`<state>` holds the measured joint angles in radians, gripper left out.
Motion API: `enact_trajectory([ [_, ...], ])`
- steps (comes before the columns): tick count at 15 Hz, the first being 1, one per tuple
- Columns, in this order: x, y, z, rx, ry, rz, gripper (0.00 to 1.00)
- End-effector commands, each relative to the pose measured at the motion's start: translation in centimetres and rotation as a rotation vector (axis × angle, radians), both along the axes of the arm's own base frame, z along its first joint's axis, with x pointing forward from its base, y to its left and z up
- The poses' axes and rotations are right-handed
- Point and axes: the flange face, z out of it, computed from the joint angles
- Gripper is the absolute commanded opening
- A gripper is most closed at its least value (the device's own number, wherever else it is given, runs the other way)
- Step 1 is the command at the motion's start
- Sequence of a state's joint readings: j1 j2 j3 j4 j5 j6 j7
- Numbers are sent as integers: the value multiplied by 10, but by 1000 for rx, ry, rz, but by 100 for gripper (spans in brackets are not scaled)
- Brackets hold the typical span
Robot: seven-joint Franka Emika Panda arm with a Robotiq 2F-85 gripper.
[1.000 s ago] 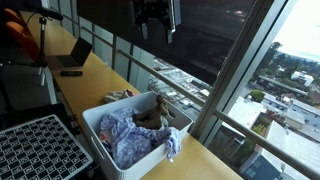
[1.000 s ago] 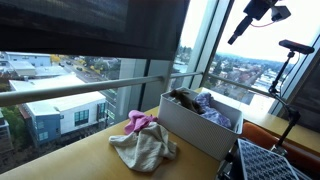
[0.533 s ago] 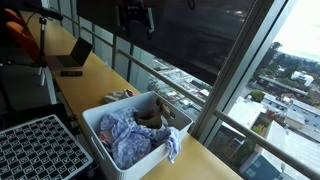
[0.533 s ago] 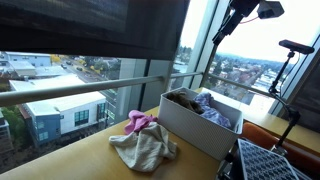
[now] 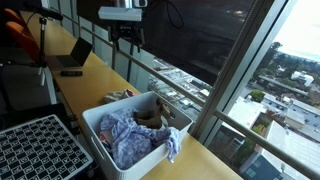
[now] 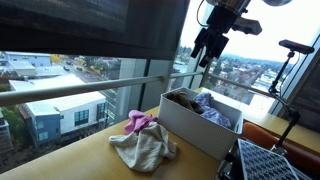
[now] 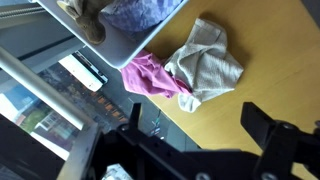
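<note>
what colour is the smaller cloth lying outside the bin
Pink; the cloth shows best in the wrist view.

No writing, label, brand or number can be read anywhere. The near white bin (image 6: pixel 195 135) and the far laptop (image 5: pixel 75 58) look plain. The buildings (image 6: pixel 40 112) outside are too small to tell.

Daylight pours through the window (image 6: pixel 150 75) beyond the fingers (image 6: pixel 200 52), which show as dark silhouettes; the sky (image 5: pixel 300 30) glares white, and the wrist view is fairly sharp.
</note>
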<state>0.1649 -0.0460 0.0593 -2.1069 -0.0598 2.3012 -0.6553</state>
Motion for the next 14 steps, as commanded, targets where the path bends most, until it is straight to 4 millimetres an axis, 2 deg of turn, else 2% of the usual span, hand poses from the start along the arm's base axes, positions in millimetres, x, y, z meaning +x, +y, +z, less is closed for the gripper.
enact_trajectory([
  [1,21,5,-30,-49,56,184,100],
  [7,60,26,-112,-141,160,475,100],
  [11,88,35,-170,-222,185,574,100],
  [14,97,37,-215,-244,236,615,100],
])
